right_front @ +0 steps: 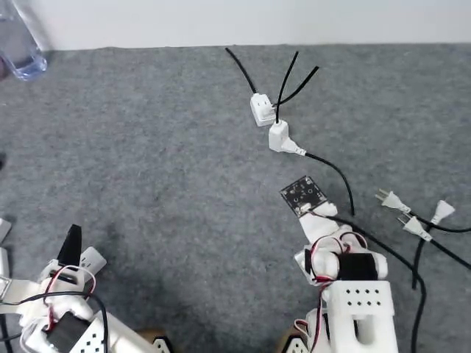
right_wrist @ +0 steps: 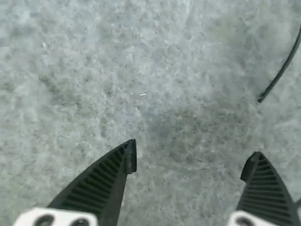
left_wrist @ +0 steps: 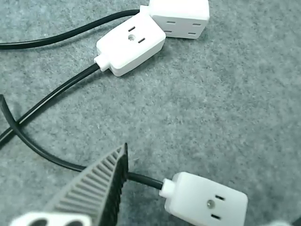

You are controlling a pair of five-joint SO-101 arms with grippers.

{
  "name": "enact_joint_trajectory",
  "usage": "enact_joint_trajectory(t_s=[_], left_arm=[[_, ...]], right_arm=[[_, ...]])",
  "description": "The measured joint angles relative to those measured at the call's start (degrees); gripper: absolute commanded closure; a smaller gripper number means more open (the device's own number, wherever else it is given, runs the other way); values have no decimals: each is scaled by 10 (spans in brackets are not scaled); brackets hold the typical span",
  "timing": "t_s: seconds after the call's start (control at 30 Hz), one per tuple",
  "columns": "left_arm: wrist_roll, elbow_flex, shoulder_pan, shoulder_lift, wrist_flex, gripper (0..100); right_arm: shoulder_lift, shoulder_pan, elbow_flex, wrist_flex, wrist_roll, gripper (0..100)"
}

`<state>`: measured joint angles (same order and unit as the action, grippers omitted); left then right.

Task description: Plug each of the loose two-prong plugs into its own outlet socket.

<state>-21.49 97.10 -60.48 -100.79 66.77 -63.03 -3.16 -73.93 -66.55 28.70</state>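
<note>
- Grey carpeted table (right_front: 147,147), at the left edge and toward the near side in the high view: cube socket (right_front: 261,109) and middle socket (right_front: 280,137), just beside each other
- From the left wrist, the same pair up close: several slot pairs on the cube socket, its corner against the middle socket (left_wrist: 131,44), slots in sight bare on both
- Near socket (left_wrist: 207,202): flat on the carpet closer to the arm, slotted face up and bare, with its black cable (left_wrist: 146,180) passing behind a fingertip
- Left gripper (right_front: 310,204): over the left half of the table as the high view shows it, beside the socket pair; ribbed black finger (left_wrist: 94,188) just beside the near socket; jaws parted wide, nothing in their grip
- Close to the right edge in the high view: first plug (right_front: 388,198), second plug (right_front: 416,228) and third plug (right_front: 441,212), all lying loose with prongs free, near one another and well apart from every socket
- Right gripper (right_wrist: 193,148): right of the middle and toward the near edge in the high view, above bare carpet, jaws part open with nothing held; black cable end (right_wrist: 281,71) off to one side
- Clear bottle (right_front: 18,44) at the far left corner
</note>
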Motion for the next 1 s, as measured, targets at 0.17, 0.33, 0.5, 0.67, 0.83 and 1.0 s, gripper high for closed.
enact_joint_trajectory(t_s=[0.17,0.33,0.5,0.67,0.83,1.0], left_arm=[[0,0,0,0,0,436],[0,0,0,0,0,436],[0,0,0,0,0,436],[0,0,0,0,0,437],[0,-10,19,0,0,437],[0,-80,17,0,0,437]], right_arm=[[0,-1,-69,66,-20,659],[0,-1,-116,117,-30,659],[0,-1,-121,126,-31,659],[0,-1,-123,126,-32,659],[0,-1,-132,141,-32,659],[0,-1,-139,156,-32,659]])
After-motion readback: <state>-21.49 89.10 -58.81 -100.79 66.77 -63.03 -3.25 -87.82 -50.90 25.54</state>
